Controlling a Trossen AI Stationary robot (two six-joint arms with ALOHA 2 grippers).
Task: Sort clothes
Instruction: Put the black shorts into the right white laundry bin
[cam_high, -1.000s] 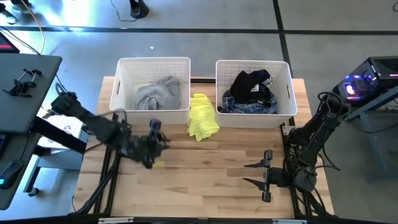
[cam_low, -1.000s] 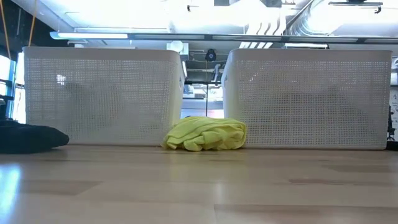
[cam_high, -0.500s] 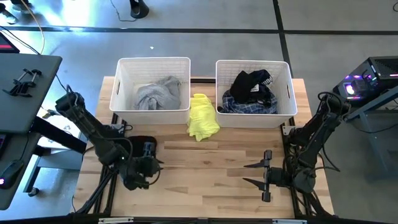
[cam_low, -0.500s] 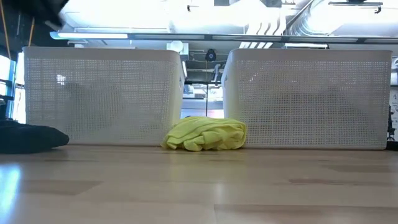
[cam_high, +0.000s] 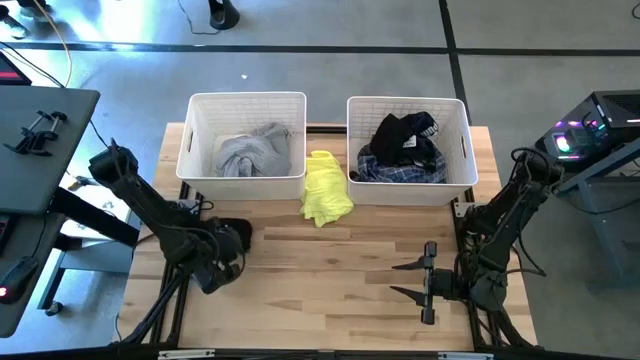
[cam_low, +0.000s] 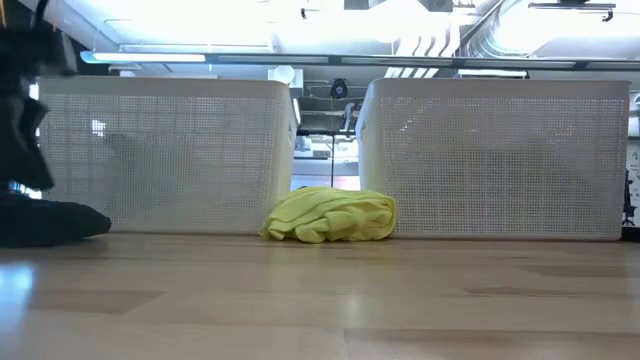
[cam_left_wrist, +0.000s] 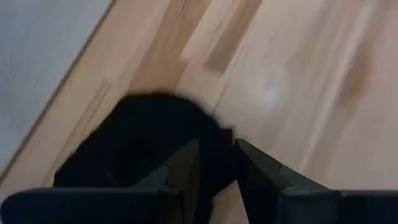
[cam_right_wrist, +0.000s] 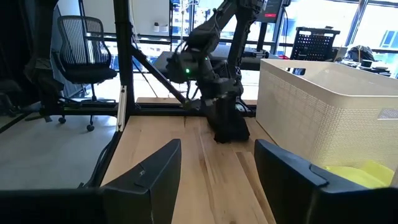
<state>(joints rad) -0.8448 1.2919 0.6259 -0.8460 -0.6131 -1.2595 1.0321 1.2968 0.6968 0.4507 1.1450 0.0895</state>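
Where it hovered before, left gripper (cam_left_wrist: 216, 171) fingers now coming down over black garment (cam_left_wrist: 143, 146); right gripper (cam_right_wrist: 217, 177) wide, empty.

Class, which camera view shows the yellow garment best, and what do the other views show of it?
The low view: the yellow garment sits centred and unobstructed, lying between the two bins. The high view shows it smaller, from above. The right wrist view catches only an edge; the left wrist view shows none of it.

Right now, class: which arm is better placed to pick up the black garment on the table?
Left. The left gripper is right at the black garment; the right gripper waits open, far across the table.
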